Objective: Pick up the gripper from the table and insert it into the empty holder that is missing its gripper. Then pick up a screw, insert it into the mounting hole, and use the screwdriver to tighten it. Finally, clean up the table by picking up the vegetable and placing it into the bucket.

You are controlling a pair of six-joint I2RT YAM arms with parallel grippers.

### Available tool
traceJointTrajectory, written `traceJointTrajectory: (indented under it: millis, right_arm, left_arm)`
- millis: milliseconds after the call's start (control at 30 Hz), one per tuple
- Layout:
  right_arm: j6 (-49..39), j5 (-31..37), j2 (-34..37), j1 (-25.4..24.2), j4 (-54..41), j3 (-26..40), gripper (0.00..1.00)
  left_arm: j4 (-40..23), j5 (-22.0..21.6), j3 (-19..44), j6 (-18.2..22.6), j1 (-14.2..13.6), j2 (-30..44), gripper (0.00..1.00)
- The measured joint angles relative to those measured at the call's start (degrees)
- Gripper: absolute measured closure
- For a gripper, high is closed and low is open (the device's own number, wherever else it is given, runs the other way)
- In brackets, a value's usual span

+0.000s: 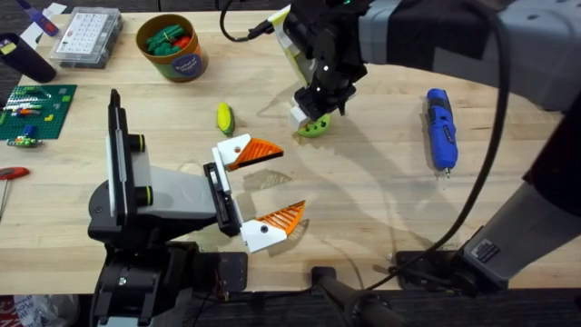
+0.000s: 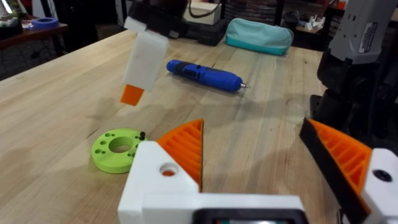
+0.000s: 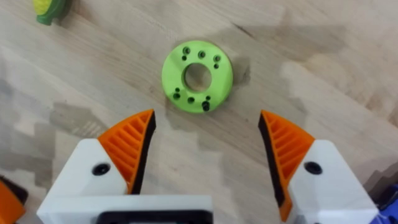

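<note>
A lime-green disc [image 1: 315,128] [image 3: 198,76] with a centre hole and several small holes lies flat on the table. A small black screw [image 3: 205,106] [image 2: 142,134] stands in one of its rim holes. My right gripper [image 1: 316,109] [image 3: 205,143] hangs open just above the disc, nothing between its orange pads. The left gripper [image 1: 283,182] [image 2: 258,155] is open well above the table, short of the disc. To the right lies the blue screwdriver [image 1: 440,127] [image 2: 205,73]. The yellow-green vegetable [image 1: 224,118] [image 3: 50,7] rests left of the disc. The bucket [image 1: 172,47] stands at the back left. The loose gripper part is set in its holder on the left gripper.
A clear compartment box [image 1: 86,36] sits left of the bucket, which holds green and red pieces. A green baseplate [image 1: 32,111] and a red-handled tool [image 1: 11,173] lie at the left edge. A teal pouch [image 2: 258,34] rests at the table's far side.
</note>
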Motion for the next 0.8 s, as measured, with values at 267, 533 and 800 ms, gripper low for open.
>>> traceJointTrajectory:
  millis: [267,533,800]
  right_arm:
    - [0.01,-0.74,0.43,-0.07,-1.88,0.0,0.332]
    - [0.01,-1.37,0.42,-0.09,-7.52,0.73,0.332]
    - [0.73,-1.55,-2.52,-0.23,-8.21,1.16,0.332]
  left_arm:
    - [0.32,0.09,0.03,-0.05,0.0,0.16,0.014]
    - [0.32,0.09,0.03,-0.05,0.0,0.15,0.014]
    - [0.32,0.07,0.03,-0.05,0.0,0.15,0.014]
